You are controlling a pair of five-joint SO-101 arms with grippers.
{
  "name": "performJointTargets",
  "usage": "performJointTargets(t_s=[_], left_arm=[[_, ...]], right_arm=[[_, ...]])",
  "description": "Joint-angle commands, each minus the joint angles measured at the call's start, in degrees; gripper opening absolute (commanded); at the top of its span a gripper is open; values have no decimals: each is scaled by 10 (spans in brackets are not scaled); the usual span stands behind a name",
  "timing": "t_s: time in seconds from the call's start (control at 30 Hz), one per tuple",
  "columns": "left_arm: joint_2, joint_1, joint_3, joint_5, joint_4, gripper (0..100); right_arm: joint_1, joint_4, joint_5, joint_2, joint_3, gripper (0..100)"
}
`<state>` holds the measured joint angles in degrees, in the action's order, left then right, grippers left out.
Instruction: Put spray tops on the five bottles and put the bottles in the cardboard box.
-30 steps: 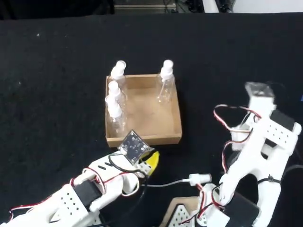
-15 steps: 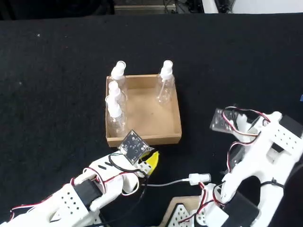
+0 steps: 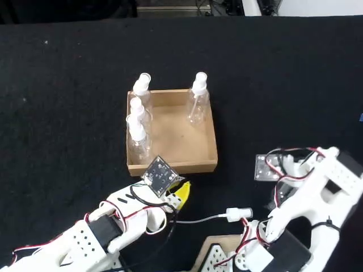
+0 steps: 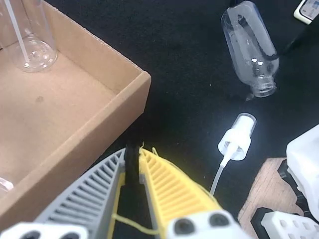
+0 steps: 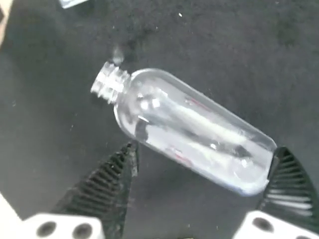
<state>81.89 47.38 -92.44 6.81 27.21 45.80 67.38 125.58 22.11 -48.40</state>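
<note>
Straddling a clear plastic bottle (image 5: 189,134), the right gripper (image 5: 206,149) has its two black ribbed fingers (image 5: 114,184) spread wide apart, one on each side of the bottle and not touching it. That bottle lies on its side on the black cloth of the table (image 3: 68,85). It is a smooth rounded cylinder with a threaded neck, open and without a top. The left gripper (image 4: 133,152) has its fingers pressed together with nothing between them, one grey and one yellow, both ridged like a comb. It hangs just outside the near wall of the cardboard box (image 4: 99,69), close to a corner. Near it on the cloth lies a loose white spray top (image 4: 237,142), a stubby round cap with a thin translucent tube trailing from it. It rests just beside the open neck of the lying bottle but apart from it. The box is shallow, square and plain brown, with a matte floor. In the high view four capped bottles (image 3: 198,96) stand upright in it, clear with white spray tops, three in a row along one side wall and one at the far corner of the opposite wall. A pale wooden base plate (image 4: 264,189) shows by the white arm housings.
</note>
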Motion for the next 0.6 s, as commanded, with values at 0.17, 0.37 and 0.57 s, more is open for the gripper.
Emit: performJointTargets(t_s=[0.17,0.37,0.57], left_arm=[[9,-7,10,-1,2,33],[9,-7,10,-1,2,33],[9,-7,10,-1,2,33]], right_arm=[[-2,-77,3,30,-63,367],[-2,-82,-161,34,-93,253],[23,-80,-581,30,-31,86]])
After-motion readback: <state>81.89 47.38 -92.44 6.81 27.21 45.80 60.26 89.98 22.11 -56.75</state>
